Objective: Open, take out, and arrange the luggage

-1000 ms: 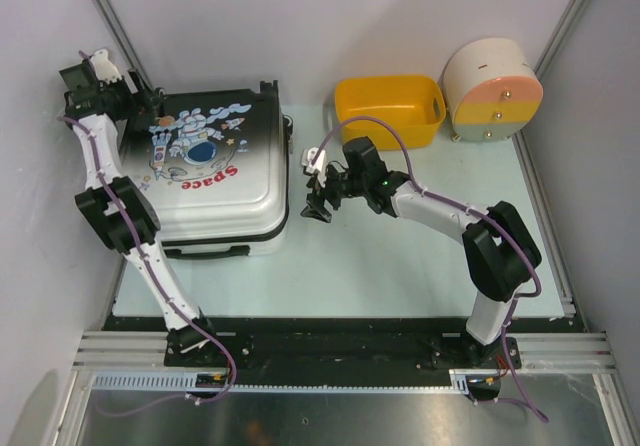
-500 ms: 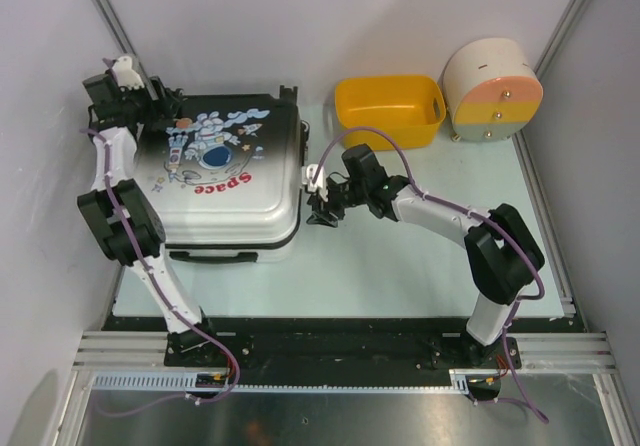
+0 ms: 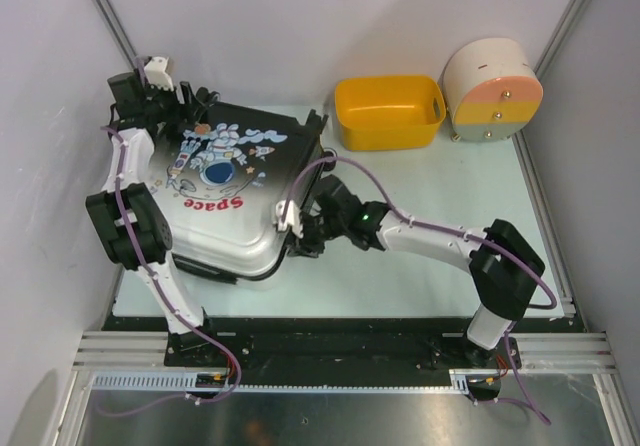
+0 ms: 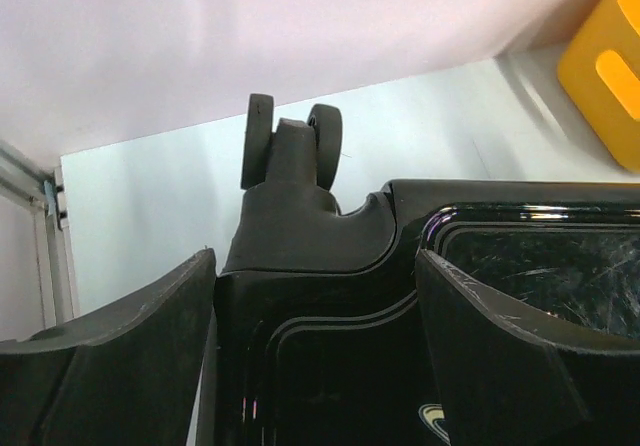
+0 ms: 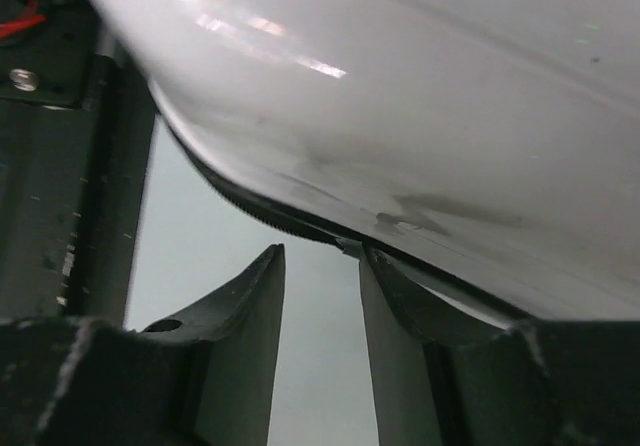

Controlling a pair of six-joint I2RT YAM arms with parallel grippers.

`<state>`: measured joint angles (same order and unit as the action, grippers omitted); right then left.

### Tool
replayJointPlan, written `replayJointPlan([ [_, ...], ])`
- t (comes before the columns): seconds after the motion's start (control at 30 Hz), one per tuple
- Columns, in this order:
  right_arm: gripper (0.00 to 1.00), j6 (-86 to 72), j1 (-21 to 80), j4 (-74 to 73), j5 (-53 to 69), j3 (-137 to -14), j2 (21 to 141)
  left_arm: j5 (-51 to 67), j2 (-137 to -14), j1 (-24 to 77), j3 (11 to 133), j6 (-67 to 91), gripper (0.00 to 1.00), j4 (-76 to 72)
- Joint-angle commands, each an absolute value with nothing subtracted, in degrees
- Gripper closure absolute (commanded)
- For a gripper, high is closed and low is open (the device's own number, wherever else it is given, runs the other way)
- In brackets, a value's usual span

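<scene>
Luggage [image 3: 225, 191] has slid right and twisted, left of table [image 3: 420, 256]. Left gripper [image 4: 315, 261] straddles its far wheel corner, jaws wide. Right gripper [image 5: 322, 266], half-closed and empty, meets the near-right zipper seam [image 5: 270, 221]; best to centre before pinching.

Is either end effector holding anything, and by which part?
Nothing in the right end effector: jaws apart beside the zipper seam of the luggage. The left end effector brackets its wheel corner closely; whether it clamps cannot be told.

The only readable text is the red word "Space", printed on the suitcase [image 3: 235, 194] lid, upside down in the overhead view.
</scene>
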<state>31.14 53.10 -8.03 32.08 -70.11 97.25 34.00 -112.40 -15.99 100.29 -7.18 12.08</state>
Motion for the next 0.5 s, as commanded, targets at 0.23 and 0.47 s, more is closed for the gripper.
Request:
replayJointPlan([
  [0.23, 0.55, 27.1, 66.3, 17.0, 23.1, -72.5, 102.0, 47.9, -107.7, -9.0, 92.6, -13.0, 0.09, 34.4],
  [0.47, 0.55, 19.2, 59.2, 4.1, 25.8, -70.9, 92.1, 48.0, -107.1, -9.1, 91.8, -15.2, 0.13, 34.5],
])
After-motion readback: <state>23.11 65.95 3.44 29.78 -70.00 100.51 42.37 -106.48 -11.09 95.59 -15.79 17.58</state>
